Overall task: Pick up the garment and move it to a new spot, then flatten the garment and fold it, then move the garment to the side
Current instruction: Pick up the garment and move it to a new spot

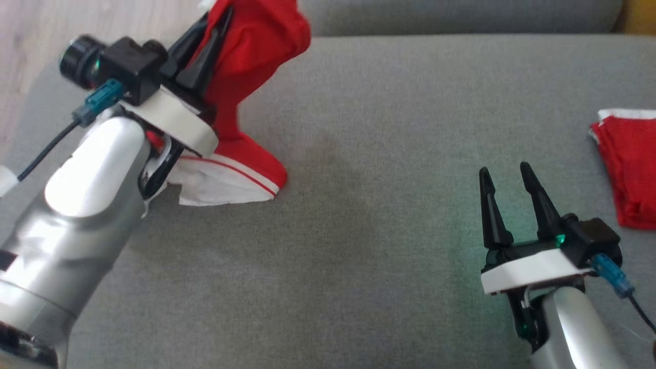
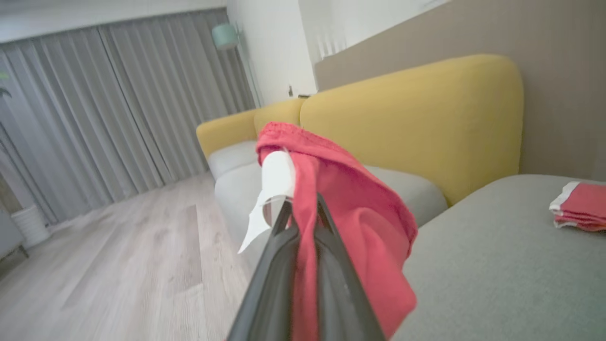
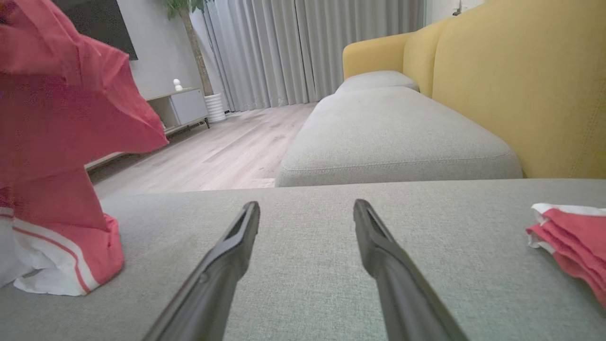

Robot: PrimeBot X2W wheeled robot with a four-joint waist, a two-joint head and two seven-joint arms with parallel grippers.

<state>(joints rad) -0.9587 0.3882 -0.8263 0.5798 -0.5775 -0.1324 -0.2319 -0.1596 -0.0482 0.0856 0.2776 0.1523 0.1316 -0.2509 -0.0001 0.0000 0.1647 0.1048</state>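
Left gripper [image 2: 303, 208] clamps the red garment [image 1: 256, 46] above the grey cushion's [image 1: 384, 154] left end, hem touching it; right gripper [image 1: 504, 169] gapes empty over the cushion. Limp, light cloth — probably best pinched at hem corners.

Garment [image 1: 251, 61]: red fabric with a white band and a thin red stripe along the bottom edge. It's pinched in the left gripper [image 1: 215, 20] jaws and lifted over the far left corner of the grey sofa seat [image 1: 384, 215]. The top is bunched and flops over the fingertips, with a white flap sticking out beside them. The lower end touches the seat, its white hem crumpled there. Not flattened.
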